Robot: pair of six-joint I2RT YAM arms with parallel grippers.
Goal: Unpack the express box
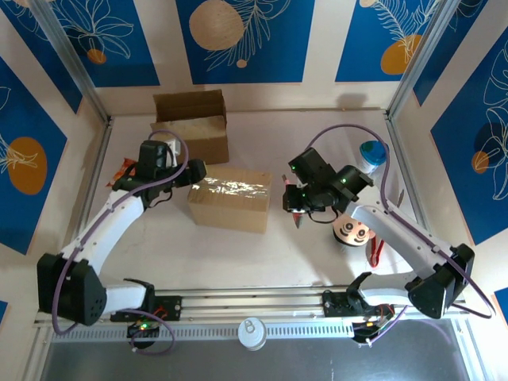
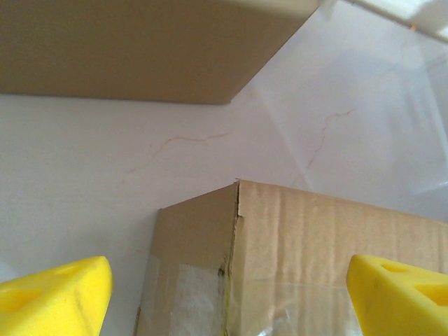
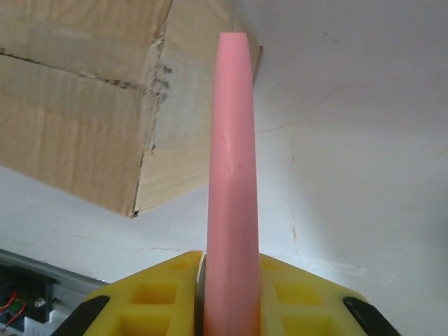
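sealed box sits mid-table, long side across, with clear tape shining over its top. a second, open box stands behind it, apart.

step in hand, as i read it: slit the tape. right gripper is clamped on a pink tool. the tip is near the box's right end and looks clear of the cardboard.

to do it well:
- set the tip on the seam at the right edge
- keep the cut shallow
- draw along the tape while the other arm braces the far end, so the box doesn't slide

left gripper has its fingers spread wide, straddling the box's left corner, no contact visible.

left arm reaches forward and bends inward, wrist low. right arm folds in from the right, wrist tipped down toward the table.
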